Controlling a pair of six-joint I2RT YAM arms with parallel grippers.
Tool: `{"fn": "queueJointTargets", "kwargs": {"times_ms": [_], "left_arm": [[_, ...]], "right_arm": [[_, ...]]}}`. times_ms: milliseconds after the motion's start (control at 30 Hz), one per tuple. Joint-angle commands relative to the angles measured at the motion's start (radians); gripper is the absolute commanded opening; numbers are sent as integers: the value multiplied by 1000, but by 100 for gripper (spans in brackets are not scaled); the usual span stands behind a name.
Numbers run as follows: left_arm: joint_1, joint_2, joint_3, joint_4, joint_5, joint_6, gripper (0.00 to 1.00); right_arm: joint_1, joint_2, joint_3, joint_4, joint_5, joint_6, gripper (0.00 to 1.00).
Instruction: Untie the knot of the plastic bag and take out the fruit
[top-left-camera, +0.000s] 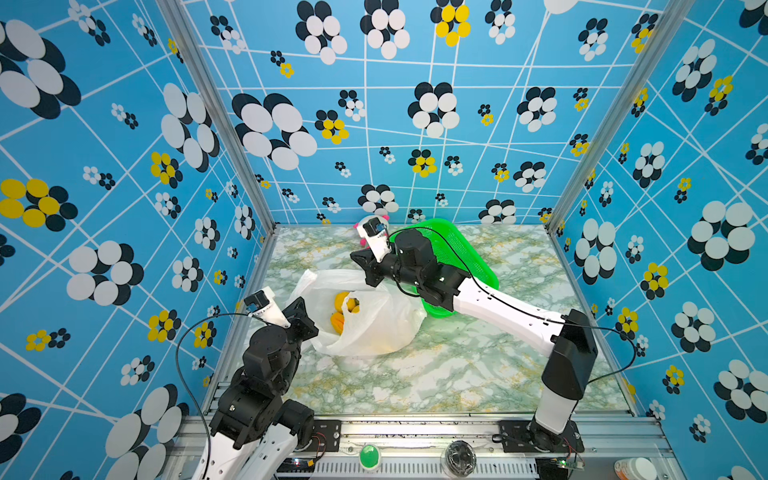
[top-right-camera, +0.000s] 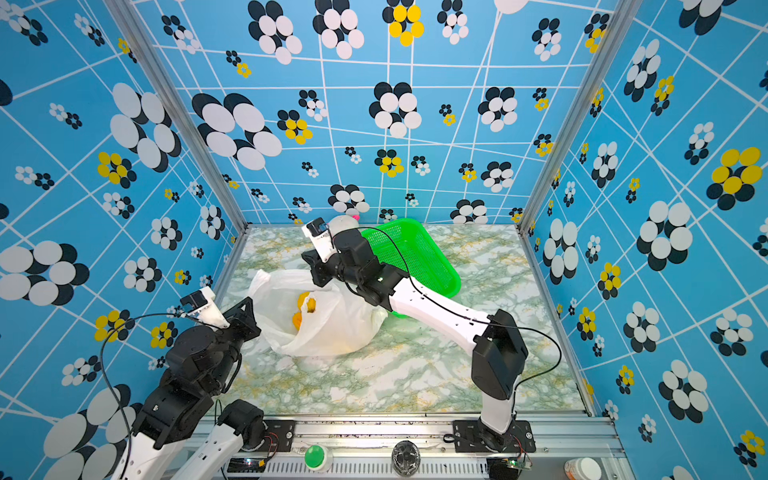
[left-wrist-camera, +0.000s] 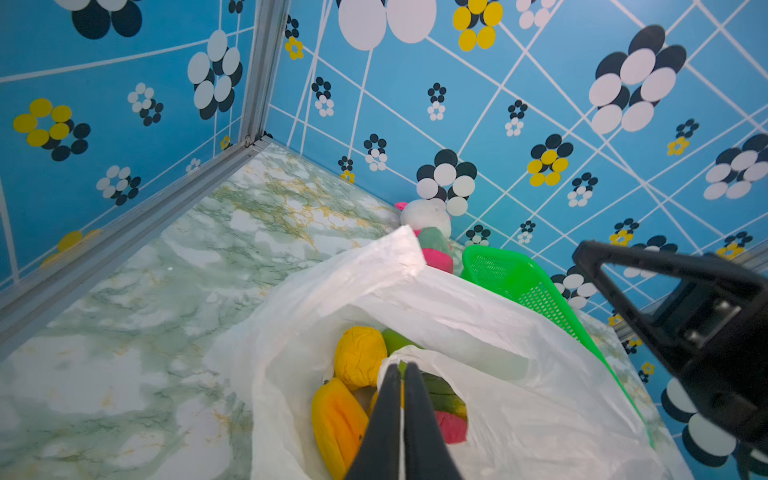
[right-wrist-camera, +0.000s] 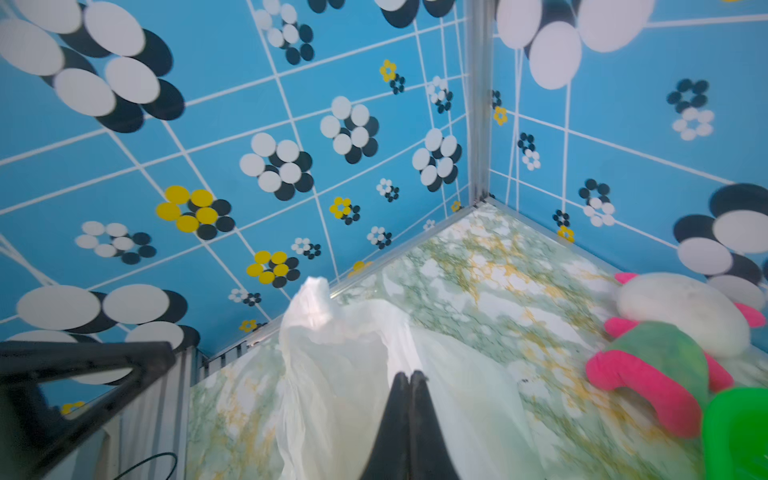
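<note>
One plastic bag, at least three fruit inside, left gripper and right gripper pinching it

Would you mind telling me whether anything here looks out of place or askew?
The green basket sits flat but at an angle, and the plush doll lies on its side near the back wall.

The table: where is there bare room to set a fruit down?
Most room: the wide front stretch of table between the bag and the front rail. Also the back right corner beyond the green basket. Crowded: the back middle, where bag, basket and plush doll bunch together.
</note>
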Motion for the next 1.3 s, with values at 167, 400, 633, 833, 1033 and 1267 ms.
{"fn": "queueJointTargets", "kwargs": {"times_ms": [167, 400, 633, 833, 1033, 1267], "left_arm": [[-8, 163, 71, 168, 230, 158, 70], [-5, 312, 162, 298, 316, 443, 84], [14, 382, 154, 279, 482, 596, 86], [-58, 419, 145, 225, 476, 705, 87], [-177, 457, 187, 78, 279, 823, 94], [-409, 675, 218, -29, -204, 954, 97]], "right_arm": [[34, -66, -20, -103, 111, -15, 46], [144, -438, -419, -78, 551, 108, 71], [267, -636, -725, -72, 813, 315, 72], [288, -643, -887, -26, 822, 556, 77], [304, -590, -961, 73, 800, 660, 90], [305, -532, -961, 228, 692, 621, 99]]}}
